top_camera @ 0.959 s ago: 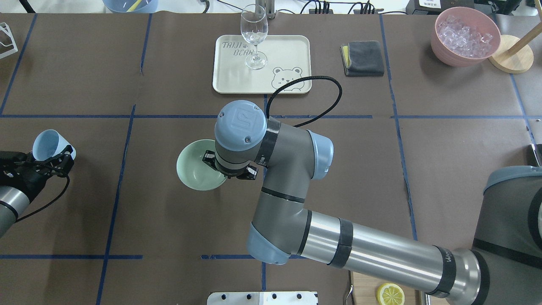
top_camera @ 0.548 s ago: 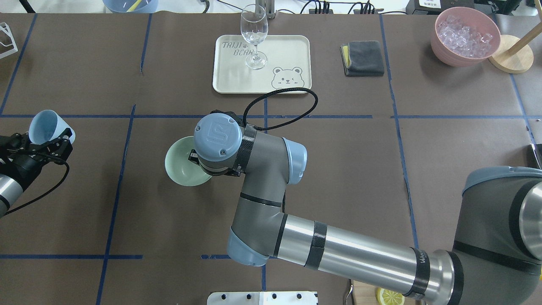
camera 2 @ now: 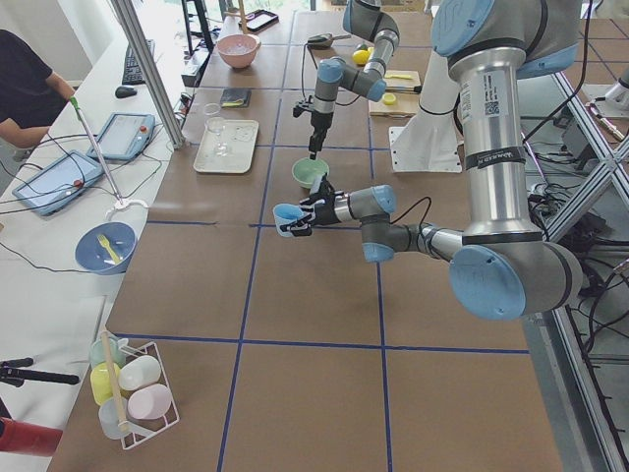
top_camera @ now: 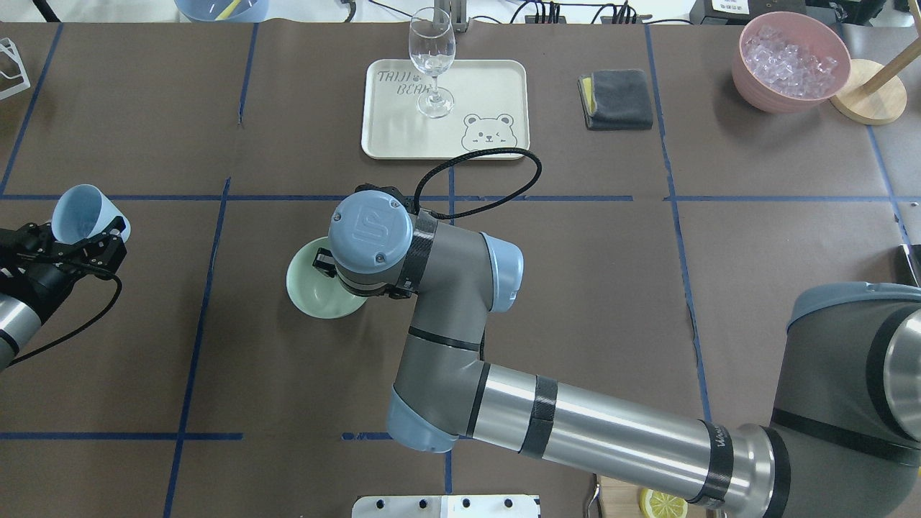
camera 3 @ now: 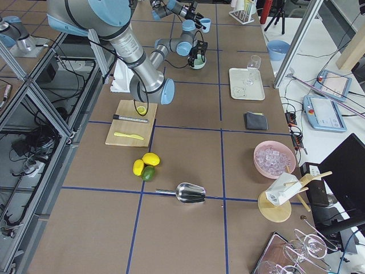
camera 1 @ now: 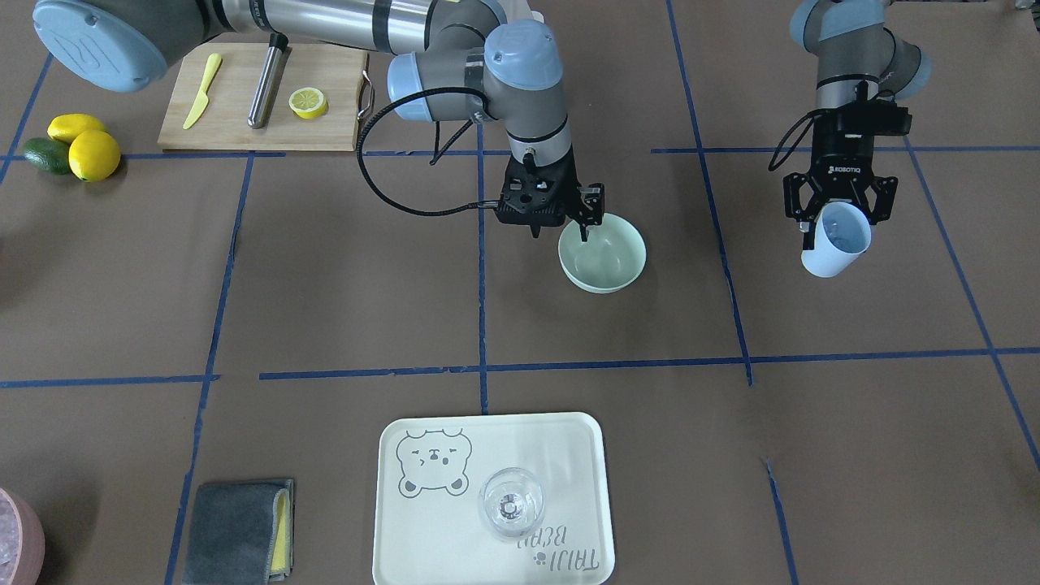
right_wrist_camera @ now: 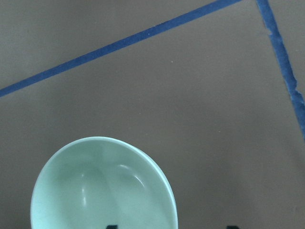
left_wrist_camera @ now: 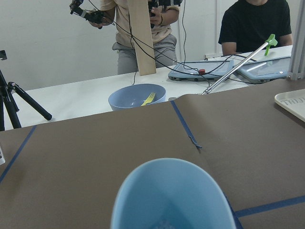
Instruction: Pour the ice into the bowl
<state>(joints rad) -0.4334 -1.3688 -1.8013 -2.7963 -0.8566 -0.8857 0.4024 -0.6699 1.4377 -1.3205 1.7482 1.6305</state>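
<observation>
The pale mint-green bowl stands on the brown table mat, partly under my right wrist; it also shows in the front view and the right wrist view. It looks empty. My right gripper is at its rim with the jaws wide apart, one finger inside and one outside. My left gripper is shut on a light blue cup, held tilted above the table well to the bowl's side. A little ice shows at the cup's bottom.
A cream tray with a wine glass stands beyond the bowl. A pink bowl of ice and a grey cloth are far right. A cutting board with a lemon half, and lemons, lie near my base.
My right arm has moved slightly left and taken the green bowl with it. In the last half second the bowl shifted slightly while the wrist stayed. My left gripper with the cup rose a little.
</observation>
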